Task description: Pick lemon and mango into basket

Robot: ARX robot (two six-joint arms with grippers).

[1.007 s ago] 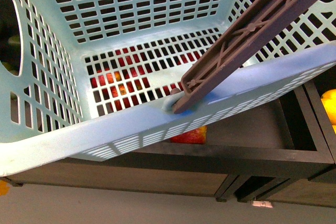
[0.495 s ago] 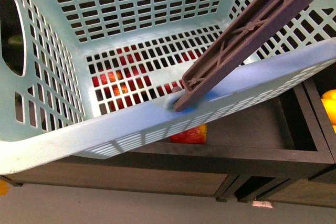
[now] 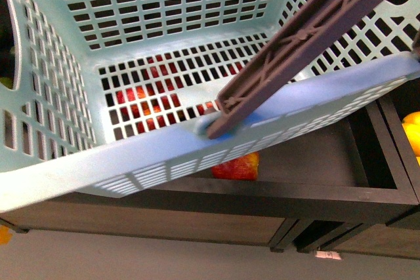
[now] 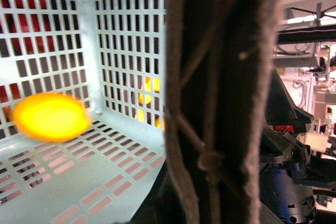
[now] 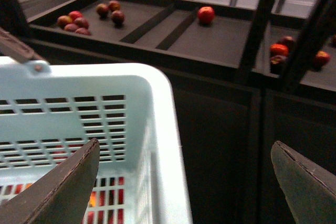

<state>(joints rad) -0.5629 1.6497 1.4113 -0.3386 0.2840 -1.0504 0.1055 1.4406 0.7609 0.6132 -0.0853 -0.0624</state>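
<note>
right gripper [image 5: 184,182] fingers spread wide over the teal basket [image 5: 157,108] corner — dark shelf trays [image 5: 210,40] behind hold red fruit [image 5: 206,14] in separate compartments.

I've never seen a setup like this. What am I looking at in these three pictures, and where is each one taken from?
It is a robot with two arms, each ending in fingers, and three cameras. The front view is from the robot's body: it looks down into a light teal basket with slotted sides and a brown handle crossing it. Below it are dark shelf trays, and red fruit shows through and under the slots.

The left wrist view is from a camera on the left arm. The handle fills the middle, blurred and very close, so the left fingers cannot be made out. Inside the basket lies one blurred yellow-orange fruit; it is too blurred to say whether it is the lemon or the mango.

The right wrist view shows the right arm's two dark fingers spread open, holding nothing, above the basket's rim, with more fruit on dark shelves beyond.
</note>
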